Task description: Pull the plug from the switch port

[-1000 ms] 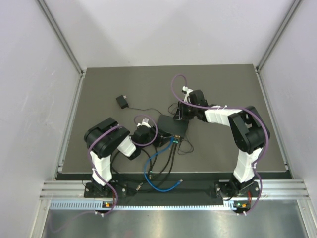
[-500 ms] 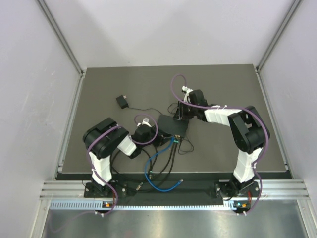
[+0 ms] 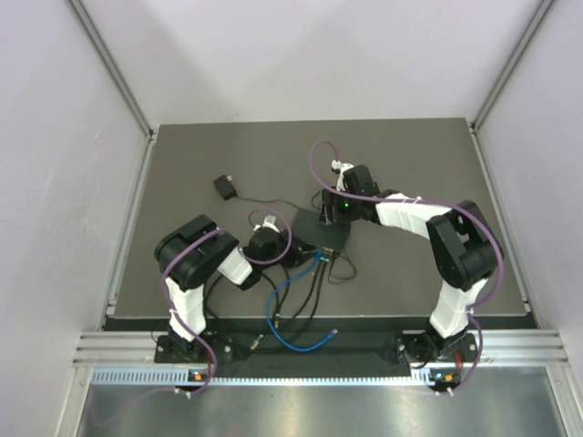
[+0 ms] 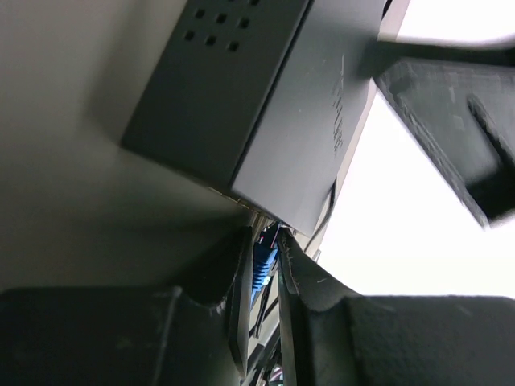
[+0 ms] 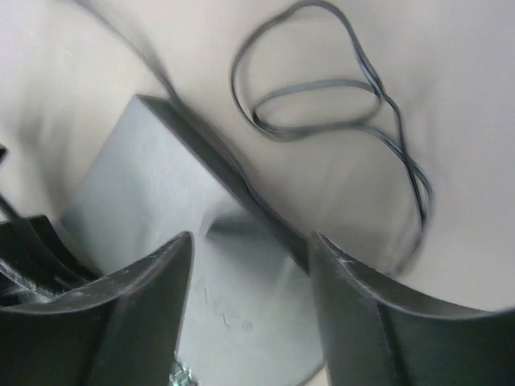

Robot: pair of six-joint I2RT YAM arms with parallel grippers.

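Left gripper (image 4: 264, 241) is seen pinched on the blue plug (image 4: 263, 269), low in the wrist frame, at the switch port (image 3: 320, 254) (lower edge of the black box (image 4: 241, 96)); right gripper (image 5: 251, 241) is held spread wide above the box, mid-frame.

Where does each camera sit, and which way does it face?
Top external: high behind the robot, looking down on the table; left arm and right arm show.
Left wrist: low, facing the black box's port edge; left hand fingers hold a blue plug.
Right wrist: looks down on the box top; open right hand frames it.
All three share the box.
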